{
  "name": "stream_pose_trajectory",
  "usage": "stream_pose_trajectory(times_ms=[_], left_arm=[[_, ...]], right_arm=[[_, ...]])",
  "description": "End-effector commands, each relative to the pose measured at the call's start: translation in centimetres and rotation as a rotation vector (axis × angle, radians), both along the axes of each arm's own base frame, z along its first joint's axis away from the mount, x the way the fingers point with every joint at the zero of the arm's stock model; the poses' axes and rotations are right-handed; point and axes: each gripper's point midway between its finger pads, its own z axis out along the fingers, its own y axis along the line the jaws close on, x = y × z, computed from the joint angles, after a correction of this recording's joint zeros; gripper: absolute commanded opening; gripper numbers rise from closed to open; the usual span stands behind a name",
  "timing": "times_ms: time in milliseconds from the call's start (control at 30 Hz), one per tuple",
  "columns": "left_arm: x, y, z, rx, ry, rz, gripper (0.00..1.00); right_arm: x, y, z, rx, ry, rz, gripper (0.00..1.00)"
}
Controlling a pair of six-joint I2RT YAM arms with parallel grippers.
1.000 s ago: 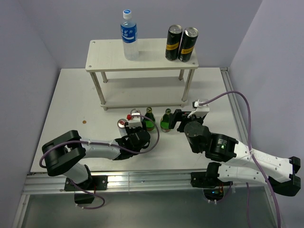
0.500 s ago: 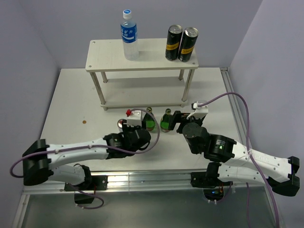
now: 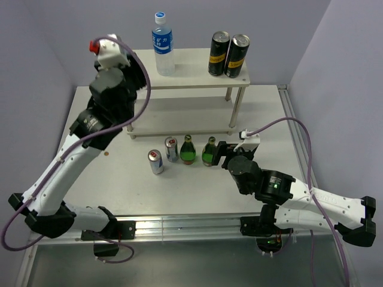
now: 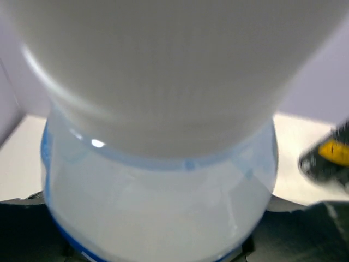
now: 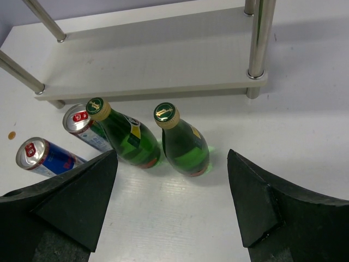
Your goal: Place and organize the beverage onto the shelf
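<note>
Holding three drinks (image 3: 163, 51) already, the shelf (image 3: 191, 75) lacks two cans (image 3: 155, 162) and two green bottles (image 3: 188, 152); right fingers (image 5: 71, 202) spread, left fingers (image 4: 19, 229) unclear

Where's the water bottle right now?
In the top external view, the water bottle stands upright on the left half of the shelf's top board, with the two black cans off to its right on the same board.
</note>
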Motion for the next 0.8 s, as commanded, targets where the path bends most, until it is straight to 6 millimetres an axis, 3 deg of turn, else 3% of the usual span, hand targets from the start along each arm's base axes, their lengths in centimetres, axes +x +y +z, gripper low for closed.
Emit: stream_pose_trajectory(times_ms=[0,67,100,133,200,233,433,533,700,733,767], left_arm=[[1.9,1.7,8.8,-0.009,-0.201,-0.019,0.0],[4.9,1.2,8.2,0.024,-0.174,0.004,0.0],[5.5,2.5,9.8,0.007,-0.201,0.038,0.0],[7.2,1.8,8.7,0.028,-0.17,0.037,0.0],[8.6,2.5,9.2,0.024,-0.183,0.047,0.0],[9.8,2.2,8.4,0.036,-0.168,0.049,0.0],[13.6,2.3,5.7,0.05,-0.131,0.059,0.02],[14.6,2.5,4.9,0.045,-0.108,0.068,0.03],[15.1,2.6,4.3,0.053,-0.099,0.079,0.21],[15.1,2.7,4.3,0.054,-0.097,0.083,0.28],[15.1,2.7,4.1,0.059,-0.092,0.085,0.41]], right_arm=[[0.0,-0.5,0.3,0.043,-0.021,-0.03,0.88],[0.0,-0.7,0.2,0.047,-0.021,-0.034,0.88],[0.0,-0.7,-0.1,0.046,-0.02,-0.034,0.88],[-0.1,-0.8,-0.2,0.047,-0.018,-0.035,0.88],[-0.1,-0.8,-0.6,0.05,-0.014,-0.032,0.88],[-0.2,-0.7,-0.7,0.053,-0.012,-0.032,0.88],[-0.4,-1.1,-1.5,0.045,0.001,-0.035,0.87],[-0.5,-1.5,-1.7,0.049,-0.001,-0.036,0.87],[-0.5,-1.6,-2.1,0.036,0.003,-0.042,0.87],[-0.5,-1.5,-2.0,0.038,0.003,-0.041,0.87],[-0.5,-1.4,-2.1,0.035,0.004,-0.04,0.87]])
